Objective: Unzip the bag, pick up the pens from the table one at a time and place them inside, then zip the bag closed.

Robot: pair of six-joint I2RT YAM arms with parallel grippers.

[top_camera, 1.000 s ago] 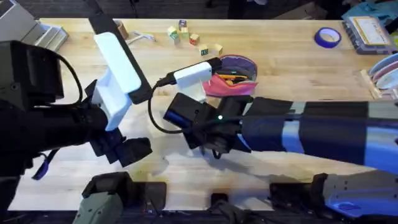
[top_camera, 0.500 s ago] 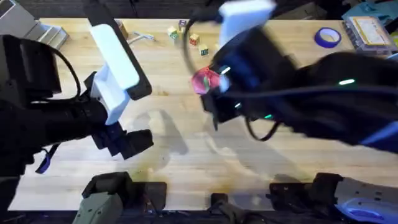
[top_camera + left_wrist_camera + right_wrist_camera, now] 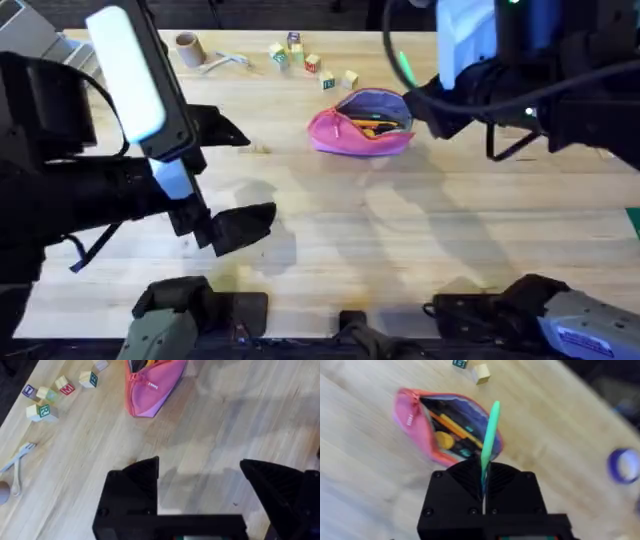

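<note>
Right wrist view: right gripper (image 3: 484, 476), fingers clamped on green pen (image 3: 489, 435), poised above gaping pink pouch (image 3: 410, 410) for insertion. Left gripper (image 3: 200, 480), fingers spread, empty, over bare table (image 3: 215, 420). Beyond: toy blocks (image 3: 45, 397).

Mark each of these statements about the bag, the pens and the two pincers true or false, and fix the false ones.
1. The bag is zipped shut. False: it lies open, its purple lining showing.
2. The right pincer holds the green pen. True.
3. The left pincer grips the bag. False: it is open and hangs over bare table, apart from the bag.
4. The green pen lies flat on the table. False: it sticks out from the right pincer, above the bag's mouth.
5. Small toy blocks lie on the table beyond the bag. True.
</note>
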